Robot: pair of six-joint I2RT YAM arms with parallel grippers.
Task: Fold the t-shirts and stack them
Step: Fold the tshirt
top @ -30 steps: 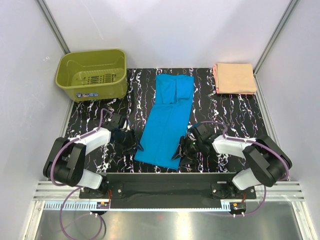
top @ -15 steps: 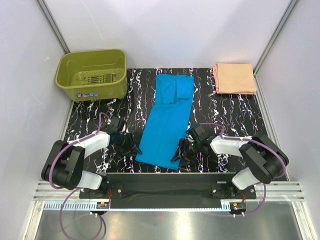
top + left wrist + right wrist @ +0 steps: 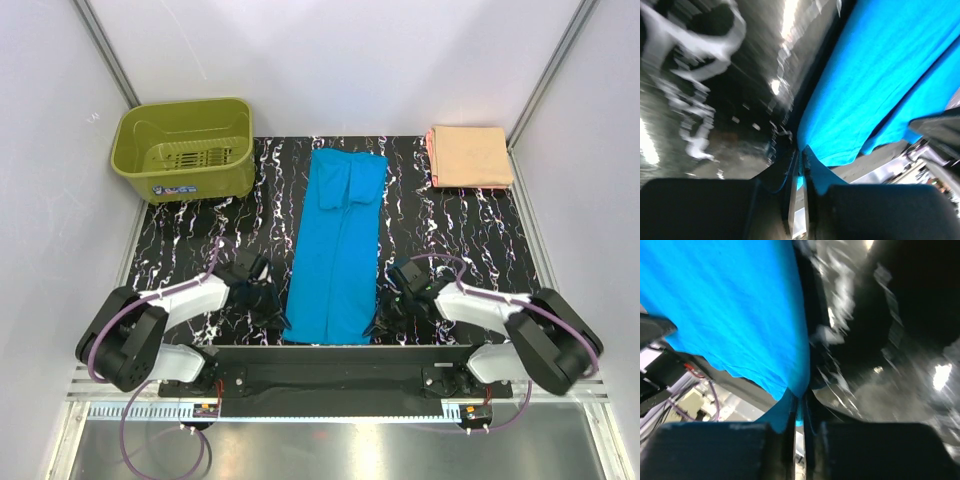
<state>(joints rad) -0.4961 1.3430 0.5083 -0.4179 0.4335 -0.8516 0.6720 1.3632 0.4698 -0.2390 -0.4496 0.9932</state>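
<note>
A turquoise-blue t-shirt point(image 3: 337, 245) lies as a long narrow strip down the middle of the black marbled mat, sleeves folded in at the far end. My left gripper point(image 3: 281, 318) pinches its near left corner, jaws shut on the cloth point(image 3: 860, 100). On the other side, my right gripper point(image 3: 381, 318) is shut on the near right corner point(image 3: 740, 310). Both hold the hem a little off the mat near the front edge. A peach-orange t-shirt point(image 3: 468, 156) sits folded at the far right corner.
An olive-green plastic basket point(image 3: 185, 147) stands at the far left corner. White walls close in the sides and back. The black base bar point(image 3: 340, 358) of the arms runs just in front of the shirt's near hem.
Both grippers slid toward the near edge and closed on the blue shirt's near corners. The shirt's near end, slanted before, is now drawn straight.
</note>
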